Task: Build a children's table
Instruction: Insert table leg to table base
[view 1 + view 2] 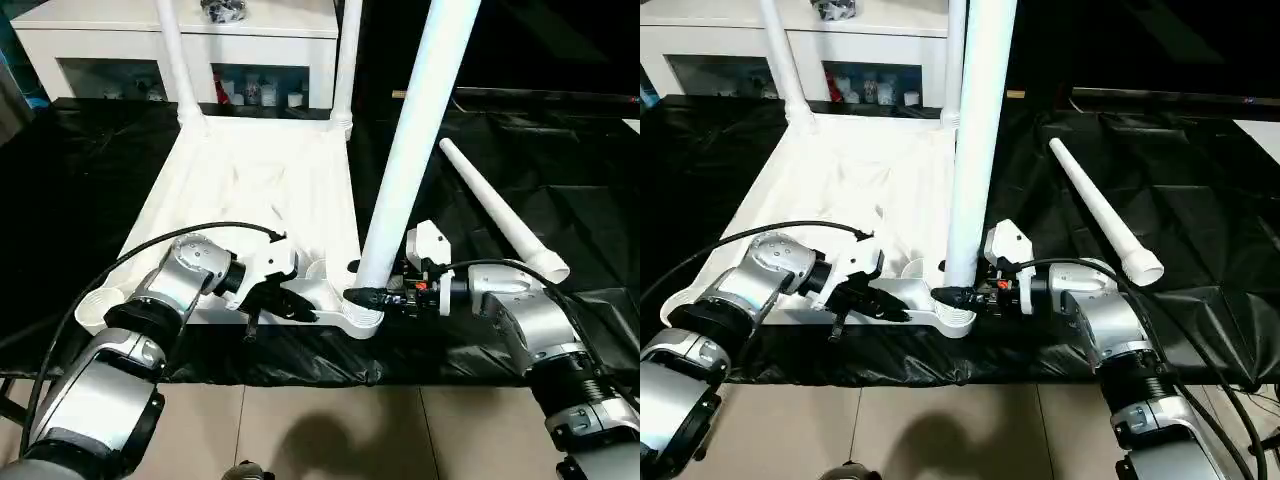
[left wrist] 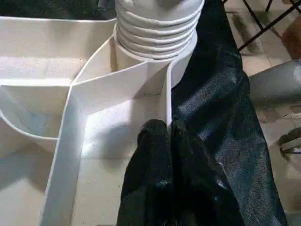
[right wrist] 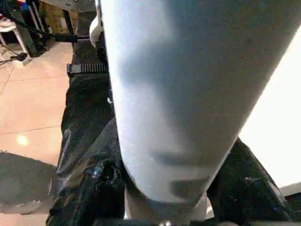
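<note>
The children's table top (image 1: 250, 180) lies upside down on black cloth, ribs facing up. Two white legs (image 1: 178, 60) (image 1: 348, 60) stand in its far corner sockets. A third leg (image 1: 410, 150) stands slightly tilted in the near right socket (image 1: 362, 318). My right gripper (image 1: 365, 297) is shut on that leg's base, with one black finger (image 3: 94, 188) on each side. My left gripper (image 1: 292, 306) is pinched on the thin rim wall (image 2: 167, 94) just beside that socket, where the leg's ribbed end (image 2: 157, 28) sits. A fourth leg (image 1: 500, 215) lies loose on the cloth to the right.
A white glass-door cabinet (image 1: 120, 45) stands right behind the table top. The near left socket (image 1: 100, 305) holds nothing. The black cloth (image 1: 560, 160) ends at the platform's near edge, with tiled floor (image 1: 330, 430) below. Cables loop over both forearms.
</note>
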`<state>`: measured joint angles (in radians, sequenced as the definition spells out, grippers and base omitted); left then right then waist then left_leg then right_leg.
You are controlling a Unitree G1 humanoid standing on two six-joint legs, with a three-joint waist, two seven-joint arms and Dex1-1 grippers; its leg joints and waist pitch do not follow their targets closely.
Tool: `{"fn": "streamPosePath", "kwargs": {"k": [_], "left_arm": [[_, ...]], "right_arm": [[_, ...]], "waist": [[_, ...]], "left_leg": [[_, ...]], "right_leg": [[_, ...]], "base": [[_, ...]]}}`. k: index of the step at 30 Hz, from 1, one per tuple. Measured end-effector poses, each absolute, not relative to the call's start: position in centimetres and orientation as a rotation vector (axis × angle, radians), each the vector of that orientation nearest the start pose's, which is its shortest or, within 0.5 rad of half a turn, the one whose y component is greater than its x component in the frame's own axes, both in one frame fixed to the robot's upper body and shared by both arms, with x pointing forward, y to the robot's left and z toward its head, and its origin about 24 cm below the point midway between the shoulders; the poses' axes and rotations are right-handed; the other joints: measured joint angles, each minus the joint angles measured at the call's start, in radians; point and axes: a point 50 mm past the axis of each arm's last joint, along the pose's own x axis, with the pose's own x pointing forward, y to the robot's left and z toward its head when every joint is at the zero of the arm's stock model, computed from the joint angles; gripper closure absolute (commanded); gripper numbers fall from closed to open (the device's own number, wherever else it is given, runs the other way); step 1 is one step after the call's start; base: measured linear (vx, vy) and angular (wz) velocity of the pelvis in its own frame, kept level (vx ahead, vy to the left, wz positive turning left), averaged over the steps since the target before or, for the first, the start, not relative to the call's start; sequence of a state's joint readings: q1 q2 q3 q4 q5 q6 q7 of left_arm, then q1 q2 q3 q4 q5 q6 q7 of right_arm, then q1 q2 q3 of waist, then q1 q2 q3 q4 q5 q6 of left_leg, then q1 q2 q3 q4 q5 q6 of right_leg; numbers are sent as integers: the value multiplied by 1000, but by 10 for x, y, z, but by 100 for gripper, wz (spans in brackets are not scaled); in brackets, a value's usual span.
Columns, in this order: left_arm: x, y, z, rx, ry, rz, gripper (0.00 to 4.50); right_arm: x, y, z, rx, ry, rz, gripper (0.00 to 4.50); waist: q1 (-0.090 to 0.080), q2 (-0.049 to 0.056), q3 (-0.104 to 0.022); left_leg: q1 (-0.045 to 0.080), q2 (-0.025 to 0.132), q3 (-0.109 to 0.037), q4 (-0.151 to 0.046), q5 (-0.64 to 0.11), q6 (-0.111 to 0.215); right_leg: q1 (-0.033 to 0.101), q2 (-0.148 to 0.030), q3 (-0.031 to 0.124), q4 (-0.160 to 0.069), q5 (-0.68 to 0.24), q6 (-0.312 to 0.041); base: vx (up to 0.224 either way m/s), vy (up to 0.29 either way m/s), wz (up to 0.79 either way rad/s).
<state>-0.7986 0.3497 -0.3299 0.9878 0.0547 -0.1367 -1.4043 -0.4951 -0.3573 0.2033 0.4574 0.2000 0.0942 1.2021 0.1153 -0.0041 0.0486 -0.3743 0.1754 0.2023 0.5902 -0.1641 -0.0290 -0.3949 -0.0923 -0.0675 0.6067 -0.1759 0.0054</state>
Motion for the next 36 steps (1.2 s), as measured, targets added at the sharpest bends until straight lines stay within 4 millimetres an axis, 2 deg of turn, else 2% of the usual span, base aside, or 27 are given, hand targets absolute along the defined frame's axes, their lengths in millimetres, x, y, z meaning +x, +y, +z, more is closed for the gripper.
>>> {"fn": "streamPosePath", "kwargs": {"k": [2, 4, 6, 7, 10, 12, 15, 21, 33, 34, 36], "left_arm": [[332, 138, 54, 463, 520, -1520, 450], [336, 135, 52, 445, 522, -1453, 450], [344, 135, 53, 444, 527, -1347, 450], [346, 132, 53, 432, 525, -1314, 450], [351, 116, 51, 368, 514, -1202, 450], [353, 108, 50, 335, 514, -1140, 450], [355, 92, 51, 321, 510, -1065, 450], [355, 83, 53, 371, 494, -1003, 450], [355, 86, 54, 418, 471, -974, 450], [355, 87, 54, 418, 470, -973, 450], [355, 87, 54, 413, 467, -973, 450]], "right_arm": [[305, -131, 63, -153, 240, 1322, 263], [312, -125, 60, -122, 215, 1224, 263], [321, -121, 57, -90, 196, 1073, 263], [325, -120, 56, -81, 190, 1018, 263], [337, -119, 55, -38, 184, 827, 263], [344, -119, 55, -26, 184, 730, 263], [356, -114, 57, 1, 206, 614, 263], [366, -106, 61, -7, 226, 543, 264], [372, -99, 64, -1, 240, 548, 264], [372, -99, 64, 2, 239, 549, 208], [372, -99, 63, 10, 240, 555, 208]], "waist": [[0, 0, 0], [-6, -1, 1], [-22, 2, 5], [-28, 5, 6], [-52, 10, 10], [-69, 11, 11], [-84, 15, 14], [-97, 14, 13], [-100, 11, 12], [-101, 11, 12], [-101, 10, 12]], "left_leg": [[3, 0, 0, -1, 0, 0], [10, -1, -1, -4, 0, 0], [10, -1, -7, -5, -1, -2], [9, -1, -11, -6, -1, -2], [4, -1, -29, -9, -1, -2], [3, -3, -29, -10, -1, -2], [5, -4, -29, -11, -1, -1], [9, -3, -31, -12, -1, -1], [10, -3, -28, -13, -2, -2], [10, -3, -28, -13, -2, -2], [9, -3, -28, -13, -2, -2]], "right_leg": [[3, 0, 0, 0, -1, 1], [3, 0, -1, -3, -2, 2], [3, 0, -8, -13, -2, 2], [8, -1, -14, -21, -2, 2], [14, -2, -36, -47, -3, 1], [14, -2, -36, -54, -3, 1], [13, -3, -36, -58, -3, 1], [11, -3, -39, -61, -3, 0], [6, -2, -36, -61, 7, -16], [6, -2, -36, -61, 7, -16], [5, -2, -35, -61, 7, -16]], "base": [[0, 0, 0], [0, 0, 0], [-53, 7, -9], [-51, 16, -14], [-31, 52, -21], [-15, 25, -9], [0, 0, 0], [0, 0, 0], [0, 0, 0], [0, 0, 0], [0, 0, 0]]}}
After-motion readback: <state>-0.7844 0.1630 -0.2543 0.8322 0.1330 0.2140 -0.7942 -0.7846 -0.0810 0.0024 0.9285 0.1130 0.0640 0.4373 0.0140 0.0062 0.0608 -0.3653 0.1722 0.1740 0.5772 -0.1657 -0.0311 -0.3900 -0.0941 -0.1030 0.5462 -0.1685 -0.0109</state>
